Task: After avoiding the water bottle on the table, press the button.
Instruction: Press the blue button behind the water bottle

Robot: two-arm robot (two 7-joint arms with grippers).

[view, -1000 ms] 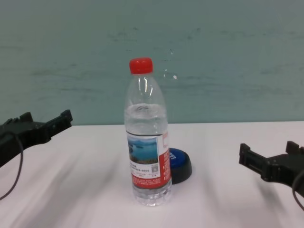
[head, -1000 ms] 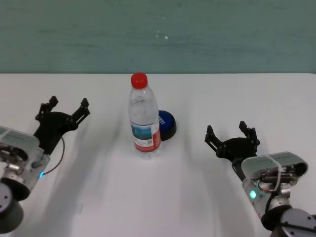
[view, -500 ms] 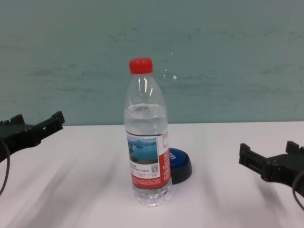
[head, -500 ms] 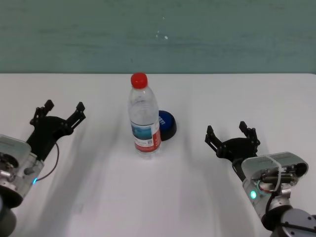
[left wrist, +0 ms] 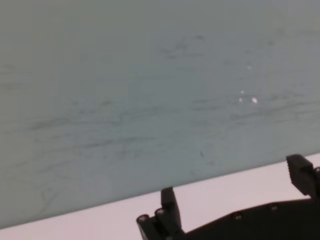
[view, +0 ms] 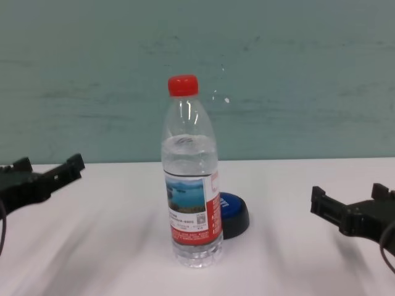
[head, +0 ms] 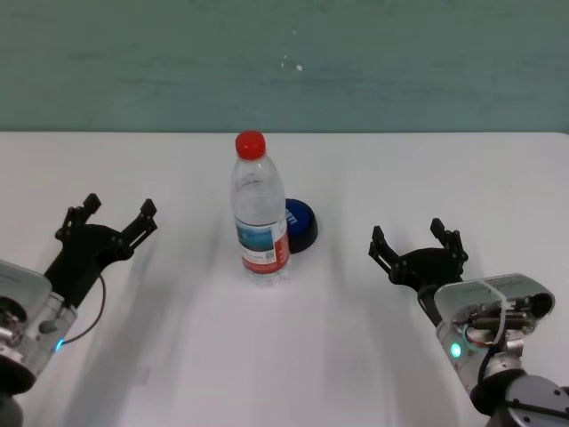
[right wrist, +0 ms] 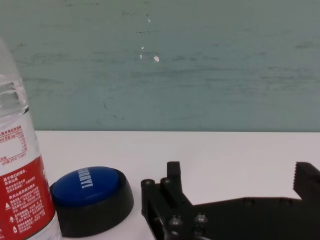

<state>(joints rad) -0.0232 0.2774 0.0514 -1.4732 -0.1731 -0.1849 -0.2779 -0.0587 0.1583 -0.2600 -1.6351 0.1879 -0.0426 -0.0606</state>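
- Since a second ago, the left hand (head: 105, 222) has drawn back from the water bottle (head: 260, 213), fingers spread, holding nothing.
- Right of the bottle, the right hand (head: 418, 245) waits open and empty.
- Touching the bottle's far-right side on the tabletop (head: 293, 356), the button (head: 300, 225) lies nearer that right hand, likely its clearer approach.

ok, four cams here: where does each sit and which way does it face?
Head: high, angled down at the table, bottle and button; shows left gripper and right gripper, both open.
Chest: low, level toward the wall, bottle centred; fingers at both edges.
Left wrist: faces the wall, only its own fingers.
Right wrist: low, sees the button past its fingers.
Shared: head, chest and right wrist all show bottle and button.
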